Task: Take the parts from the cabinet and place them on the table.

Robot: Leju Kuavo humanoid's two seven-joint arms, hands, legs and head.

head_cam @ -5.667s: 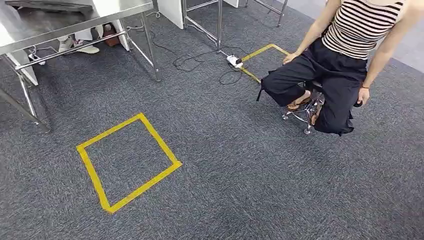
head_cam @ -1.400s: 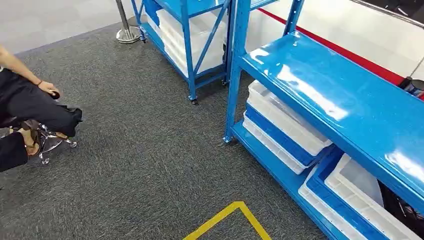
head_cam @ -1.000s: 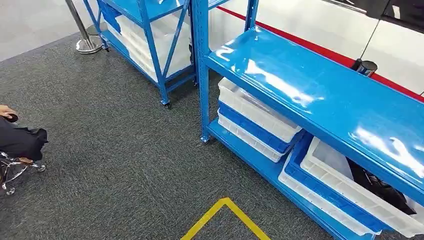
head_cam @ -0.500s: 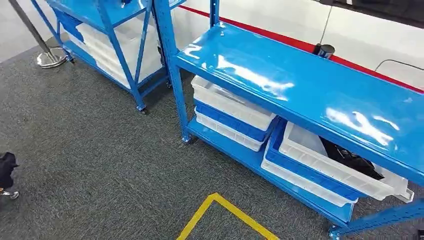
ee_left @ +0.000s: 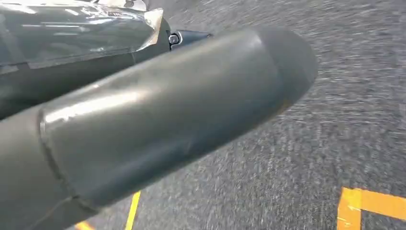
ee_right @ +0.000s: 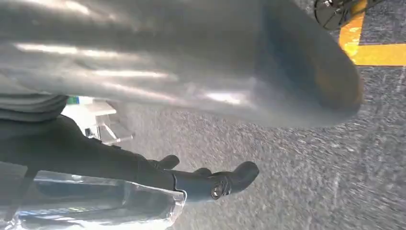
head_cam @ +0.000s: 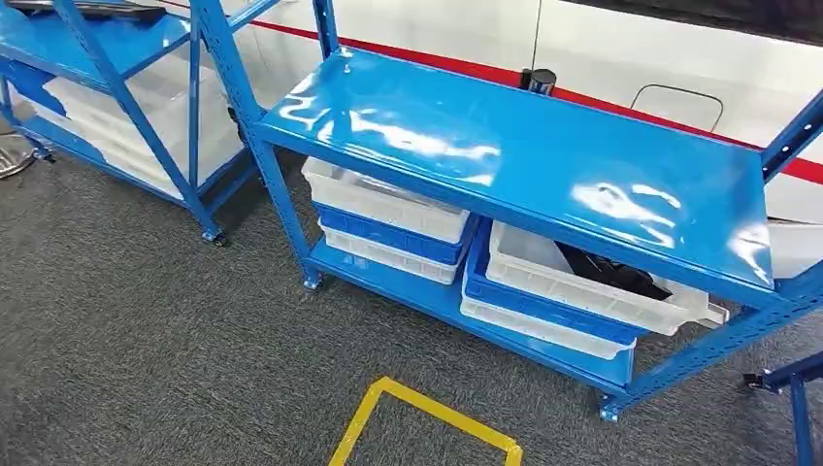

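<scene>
A blue metal cabinet rack stands ahead in the head view; its upper shelf is bare and glossy. On its lower shelf, stacked white and blue bins sit side by side. The right white bin holds black parts, partly hidden under the shelf. My left hand hangs over the carpet, its grey thumb large and a dark finger stretched out, holding nothing. My right hand also hangs low, its dark fingers extended and apart from the thumb, empty.
A second blue rack with white bins stands to the left. A small dark cylinder sits behind the shelf by the white wall. Yellow floor tape marks a corner on the grey carpet in front.
The camera has swung round: the seated person and steel table have left the picture, and the blue rack with its bins has come to the centre. Both hands still hang empty.
</scene>
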